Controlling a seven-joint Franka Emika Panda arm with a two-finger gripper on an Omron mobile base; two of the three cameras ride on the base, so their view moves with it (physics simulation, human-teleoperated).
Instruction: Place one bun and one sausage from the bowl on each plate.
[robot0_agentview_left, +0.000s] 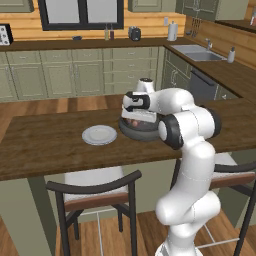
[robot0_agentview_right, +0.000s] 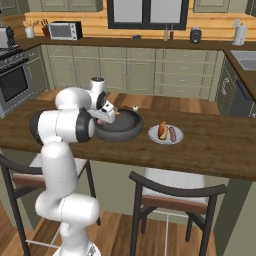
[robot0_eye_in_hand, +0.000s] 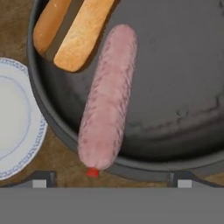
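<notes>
The dark bowl (robot0_eye_in_hand: 183, 109) holds a pink sausage (robot0_eye_in_hand: 107, 100) and a split bun (robot0_eye_in_hand: 72, 33). The sausage's near end rests over the bowl's rim. My gripper (robot0_eye_in_hand: 111, 179) hangs open just above that end, one fingertip on each side and well clear of it. From the base, the gripper (robot0_agentview_right: 103, 119) is low over the bowl (robot0_agentview_right: 122, 127) at its empty-plate side. The empty plate (robot0_agentview_left: 99, 135) lies just beside the bowl (robot0_agentview_left: 142, 131), and its edge shows as the pale plate (robot0_eye_in_hand: 13, 118). The other plate (robot0_agentview_right: 156, 138) carries a bun (robot0_agentview_right: 162, 129) and a sausage (robot0_agentview_right: 172, 133).
The things stand on a long wooden counter (robot0_agentview_left: 45, 145) with chairs (robot0_agentview_left: 95, 192) tucked under its near edge. Behind are kitchen cabinets (robot0_agentview_left: 60, 75), a sink (robot0_agentview_left: 197, 52) and a stove (robot0_agentview_right: 12, 75).
</notes>
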